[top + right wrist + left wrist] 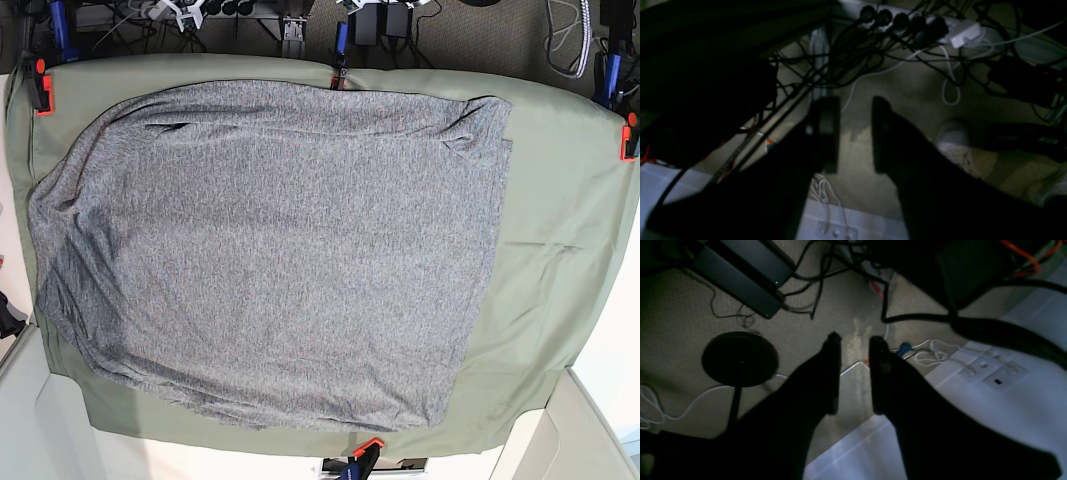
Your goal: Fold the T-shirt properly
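Observation:
The heather-grey T-shirt (270, 250) lies spread mostly flat on the olive-green table cloth (555, 250). It covers the left and middle, with some wrinkles and a folded-in part near its top right corner (475, 130). Neither arm shows in the base view. My left gripper (856, 339) is open and empty, hanging over carpeted floor beside the table. My right gripper (852, 101) is also open and empty over the floor and cables. The T-shirt shows in neither wrist view.
Orange clamps (40, 95) (628, 135) (368, 447) pin the cloth at the table edges. A round black stand base (740, 358), a dark power brick (743, 273) and cables lie below the left gripper. A power strip (907, 20) with tangled cables lies below the right.

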{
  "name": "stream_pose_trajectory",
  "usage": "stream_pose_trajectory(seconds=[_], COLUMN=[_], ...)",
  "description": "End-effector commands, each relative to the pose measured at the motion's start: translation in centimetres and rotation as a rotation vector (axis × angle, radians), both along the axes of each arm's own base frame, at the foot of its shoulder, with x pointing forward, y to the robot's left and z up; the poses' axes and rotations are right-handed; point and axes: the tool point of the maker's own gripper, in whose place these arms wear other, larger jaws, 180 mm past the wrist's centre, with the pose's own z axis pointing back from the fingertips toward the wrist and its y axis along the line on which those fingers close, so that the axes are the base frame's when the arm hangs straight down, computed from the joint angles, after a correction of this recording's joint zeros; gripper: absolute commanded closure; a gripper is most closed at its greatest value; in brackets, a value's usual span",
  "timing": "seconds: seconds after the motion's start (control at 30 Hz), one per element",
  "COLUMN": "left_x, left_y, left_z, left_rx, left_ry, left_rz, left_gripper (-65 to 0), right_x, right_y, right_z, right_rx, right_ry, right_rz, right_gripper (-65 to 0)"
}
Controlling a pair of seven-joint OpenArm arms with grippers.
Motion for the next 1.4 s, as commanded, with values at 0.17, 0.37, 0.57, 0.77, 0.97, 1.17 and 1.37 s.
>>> stream_pose_trajectory(seconds=[0.17,0.37,0.57,0.77,0.97,1.17,1.37], left_x=[-0.1,1.0,2.1,3.0,4.7,6.3,7.5], left_y=[-2.1,-3.9,-4.2,-3.2,-0.3,3.4,7.9], left_z=[0.7,2.1,4.5,7.1,10.5,13.7,17.8], left_rx=[-0.064,-0.123,-0.21,-0.256,-0.301,-0.32,-0.278], left_ry=[-0.035,-0.102,-0.155,-0.227,-0.324,-0.419,-0.544], left_rz=[0.023,0.187,0.305,0.386,0.516,0.578,0.668], left_gripper=[-14.6,-14.6,-14.6,-15.1,-26.0,-33.5,-33.5], right_x=[-1.4,-2.3,-0.8,0.3,1.4,4.5,7.5], right_y=[-1.4,-2.7,-4.1,-4.9,-4.6,-4.5,-5.2], right_z=[0.4,1.5,3.9,7.1,10.7,14.8,19.6], right_rx=[-0.016,-0.028,-0.031,-0.024,-0.005,-0.01,0.013], right_ry=[0.004,-0.041,-0.151,-0.229,-0.3,-0.398,-0.414], right_rz=[0.014,0.039,0.018,0.025,0.062,0.079,-0.019], right_gripper=[-14.9,-14.9,-14.9,-14.9,-14.9,-14.9,-14.9])
